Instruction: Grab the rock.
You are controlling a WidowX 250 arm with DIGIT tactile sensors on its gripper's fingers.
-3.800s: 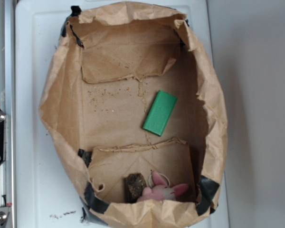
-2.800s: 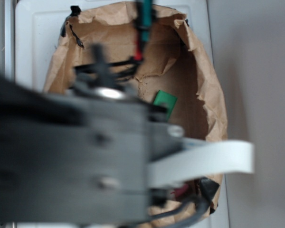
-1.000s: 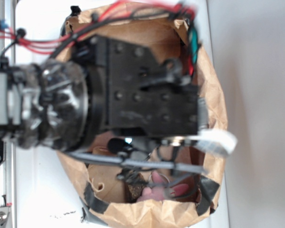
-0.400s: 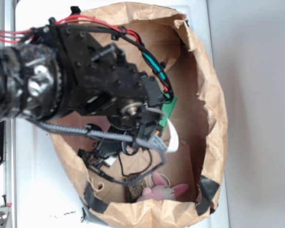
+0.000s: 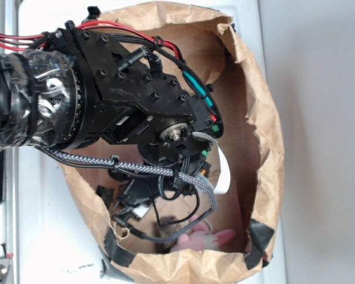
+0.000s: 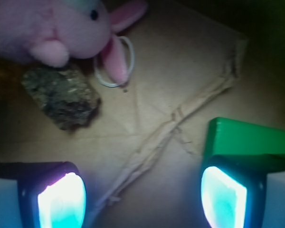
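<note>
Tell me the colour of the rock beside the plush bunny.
Mottled dark brown-grey; the rock shows best in the wrist view, touching the pink bunny.

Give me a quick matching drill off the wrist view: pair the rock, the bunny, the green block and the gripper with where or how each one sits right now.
Things:
1. rock
2. pink plush bunny
3. green block
4. gripper

Places or states:
A. right side of the view, just above one glowing fingertip
B. top left corner, ears pointing right
C. open, nothing between its fingers
D. on the brown paper just below the plush toy's paw

Pairs: 1-D, 2-B, 3-A, 4-C
</note>
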